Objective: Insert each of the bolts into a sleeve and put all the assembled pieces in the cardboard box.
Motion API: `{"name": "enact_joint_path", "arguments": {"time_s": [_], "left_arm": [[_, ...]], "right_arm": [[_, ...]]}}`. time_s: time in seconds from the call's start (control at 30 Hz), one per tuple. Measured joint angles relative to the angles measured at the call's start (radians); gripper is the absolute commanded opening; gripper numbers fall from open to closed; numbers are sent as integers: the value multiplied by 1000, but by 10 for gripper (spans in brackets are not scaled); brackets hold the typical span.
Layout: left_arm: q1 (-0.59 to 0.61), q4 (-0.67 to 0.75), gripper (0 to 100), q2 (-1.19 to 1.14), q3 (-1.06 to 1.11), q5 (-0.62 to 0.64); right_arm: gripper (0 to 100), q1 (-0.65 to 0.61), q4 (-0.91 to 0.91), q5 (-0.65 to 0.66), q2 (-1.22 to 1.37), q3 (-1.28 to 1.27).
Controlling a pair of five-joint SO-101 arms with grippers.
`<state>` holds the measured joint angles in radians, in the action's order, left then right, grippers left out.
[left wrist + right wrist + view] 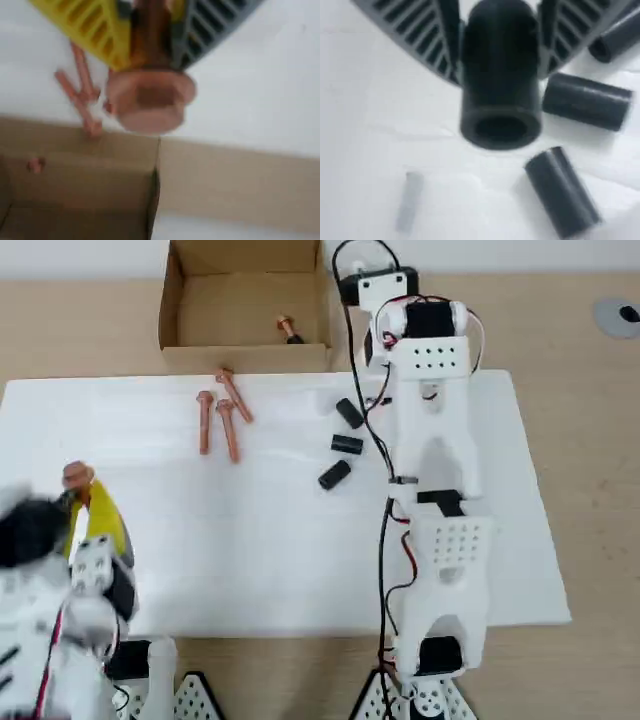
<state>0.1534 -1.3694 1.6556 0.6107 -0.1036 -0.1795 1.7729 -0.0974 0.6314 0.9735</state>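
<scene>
Copper bolt (150,97) tight in left end effector (150,57)

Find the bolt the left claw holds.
High view: the bolt sits in the left claw over the white mat's left edge, away from three loose bolts.

The cardboard box (230,310) sits at the frame's upper middle with an assembled piece (288,329) inside near its right wall, while just below it three bolts (228,428) lie on the sheet (280,540), with three sleeves (346,444) to their right.
</scene>
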Motion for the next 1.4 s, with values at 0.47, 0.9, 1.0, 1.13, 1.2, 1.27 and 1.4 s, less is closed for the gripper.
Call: {"name": "enact_joint_path", "arguments": {"time_s": [0.47, 0.9, 1.0, 1.13, 1.2, 1.27, 1.4], "left_arm": [[58, -6, 6, 167, 63, 0], [77, -6, 9, 167, 120, 29], [77, -3, 9, 167, 121, 117], [77, 35, 9, 167, 126, 170], [77, 61, 9, 167, 126, 176], [77, 87, 8, 167, 130, 176], [77, 126, 7, 167, 149, 178]], "right_arm": [[9, -330, 2, 94, -543, -84], [9, -417, -43, 94, -1266, -783], [9, -417, -169, 94, -1433, -1053], [9, -436, -404, 94, -1645, -1471], [9, -471, -542, 94, -1737, -1676], [9, -522, -686, 94, -1814, -1863], [9, -611, -979, 94, -1910, -2145]]}}
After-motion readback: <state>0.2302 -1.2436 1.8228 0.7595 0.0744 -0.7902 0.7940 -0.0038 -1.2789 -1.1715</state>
